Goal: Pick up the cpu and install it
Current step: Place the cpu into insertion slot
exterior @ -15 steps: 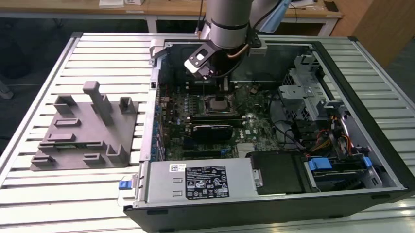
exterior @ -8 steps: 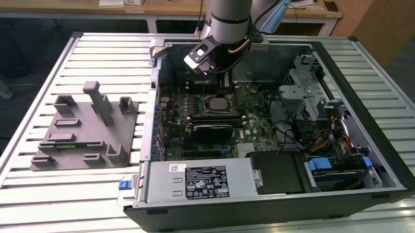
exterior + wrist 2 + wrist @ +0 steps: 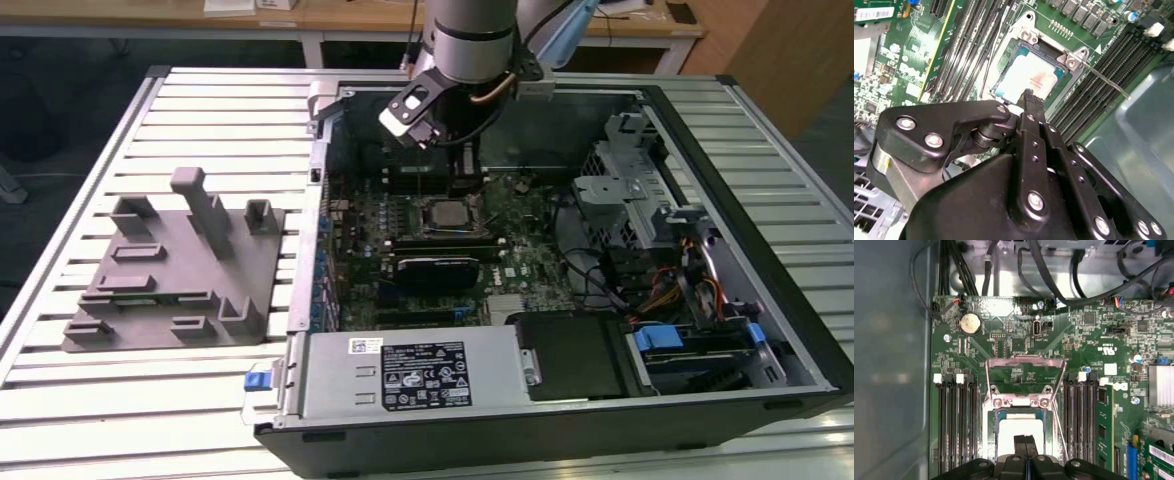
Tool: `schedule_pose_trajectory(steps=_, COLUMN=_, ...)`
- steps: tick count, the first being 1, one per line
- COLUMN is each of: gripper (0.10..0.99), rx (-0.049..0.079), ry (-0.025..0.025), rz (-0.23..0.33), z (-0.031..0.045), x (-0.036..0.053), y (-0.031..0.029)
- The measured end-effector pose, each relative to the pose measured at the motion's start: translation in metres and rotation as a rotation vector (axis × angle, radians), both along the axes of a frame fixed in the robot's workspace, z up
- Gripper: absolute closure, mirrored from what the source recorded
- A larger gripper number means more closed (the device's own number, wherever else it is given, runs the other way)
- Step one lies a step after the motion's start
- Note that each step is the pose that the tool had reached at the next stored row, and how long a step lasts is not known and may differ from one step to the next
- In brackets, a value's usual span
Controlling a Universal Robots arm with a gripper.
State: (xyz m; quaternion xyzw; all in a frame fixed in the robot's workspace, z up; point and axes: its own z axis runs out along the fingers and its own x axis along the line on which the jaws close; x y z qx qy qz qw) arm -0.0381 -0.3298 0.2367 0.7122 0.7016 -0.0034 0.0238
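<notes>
Status of work: the pick-up stage appears complete. The cpu [image 3: 1019, 432] lies flat inside the socket [image 3: 447, 212] on the motherboard [image 3: 521, 260], its pale metal top facing up. In the exterior view the socket sits just above the centre of the frame, within the open computer case [image 3: 561, 440] on the slatted table [image 3: 214, 110].

Outstanding: installation does not look finished. In the first wrist view the load plate [image 3: 1019, 401] stands swung open, clear of the chip. In the second wrist view the retention lever [image 3: 1104, 81] lies off to the side, unlatched. Whether the chip is fully seated on its keys cannot be confirmed.

Gripper [image 3: 1026, 439]: the jaws are clenched tight against each other, with only a thin seam between them and nothing held. The cpu is therefore not in the grasp.

Relative position: in both wrist views the closed tip of the jaws sits directly over the chip's top face, towards its lower edge. It is a few centimetres above the surface, not in contact with it.

Other items: the grey fixture [image 3: 174, 270] rests on the table in the left half of the exterior frame, well apart from the arm.
</notes>
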Motion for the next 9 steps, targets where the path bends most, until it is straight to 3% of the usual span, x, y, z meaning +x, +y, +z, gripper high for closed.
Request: schedule_pose_trajectory(steps=9, gripper=0.980, rx=0.000, ry=-0.0016, rz=-0.009, z=0.0189, x=0.0000, y=0.0000)
